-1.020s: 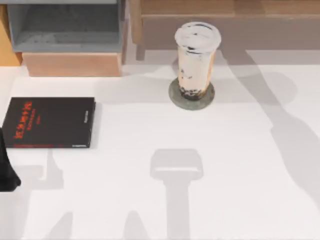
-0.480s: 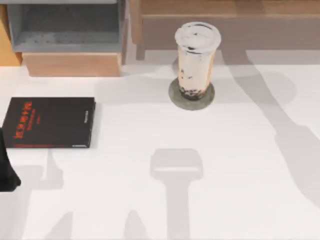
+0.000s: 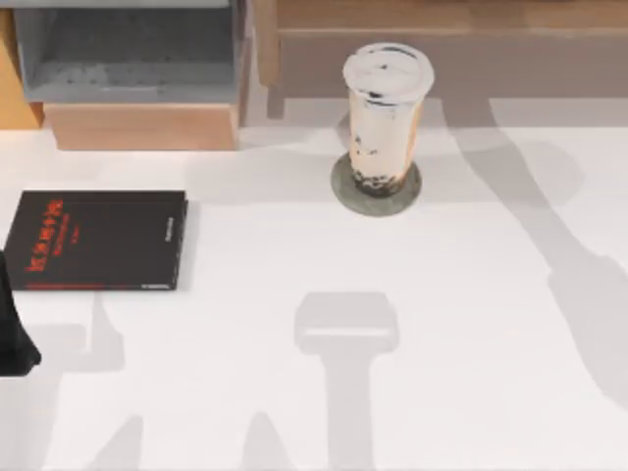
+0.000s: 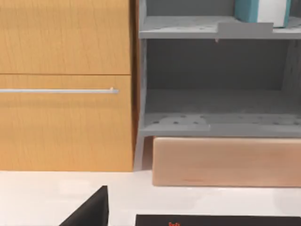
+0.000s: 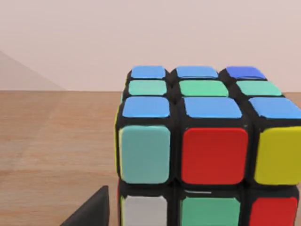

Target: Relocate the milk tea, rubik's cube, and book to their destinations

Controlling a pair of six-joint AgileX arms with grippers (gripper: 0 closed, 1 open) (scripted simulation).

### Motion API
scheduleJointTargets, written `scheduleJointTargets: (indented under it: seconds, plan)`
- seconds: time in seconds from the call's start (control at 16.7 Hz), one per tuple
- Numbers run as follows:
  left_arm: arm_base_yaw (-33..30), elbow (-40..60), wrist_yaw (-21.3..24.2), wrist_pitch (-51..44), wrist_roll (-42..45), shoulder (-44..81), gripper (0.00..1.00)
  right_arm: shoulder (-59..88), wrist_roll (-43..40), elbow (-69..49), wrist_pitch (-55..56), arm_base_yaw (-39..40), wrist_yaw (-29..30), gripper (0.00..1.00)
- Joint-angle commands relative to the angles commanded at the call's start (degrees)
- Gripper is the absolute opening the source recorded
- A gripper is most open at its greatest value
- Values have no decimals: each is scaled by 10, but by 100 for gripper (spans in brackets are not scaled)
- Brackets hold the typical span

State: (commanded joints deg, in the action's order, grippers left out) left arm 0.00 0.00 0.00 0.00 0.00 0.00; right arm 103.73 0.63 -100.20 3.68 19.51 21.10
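While the milk tea [image 3: 386, 118] stands upright on a round grey coaster [image 3: 376, 186] toward the back of the white table [image 3: 412, 343], a little right of the middle, we see our left arm [image 3: 14, 329] as a dark shape at the table's left edge, just in front of the black book [image 3: 98, 239] with red lettering that lies flat there. Whether our left gripper is spread or closed we cannot tell. From the left wrist we look at a grey shelf unit [image 4: 216, 89] beside an orange-wood cabinet [image 4: 66, 84] with a thin metal handle; a teal and white box stands on the upper shelf, upright, and a pale wooden block [image 4: 225, 161] sits beneath the lower shelf. A dark fingertip [image 4: 91, 212] juts into that view near the black book's edge.

From the right wrist we see the rubik's cube [image 5: 207, 146] very close, resting on a wooden surface [image 5: 56, 155], its top mostly blue and green, its near face showing pale cyan, red and yellow squares. A dark fingertip [image 5: 91, 212] sits beside the cube's lower corner; we cannot tell how wide our right gripper stands or whether it has hold of the cube
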Motion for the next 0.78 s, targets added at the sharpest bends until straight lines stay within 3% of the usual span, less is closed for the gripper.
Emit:
scheduleJointTargets:
  seconds: [0.36,0.78]
  plan:
    - [0,0,0,0,0,0,100,-209,-3,196,-3,-40,-42,100]
    - [0,0,0,0,0,0,100,-610,6,601,-34,-110,-117,100]
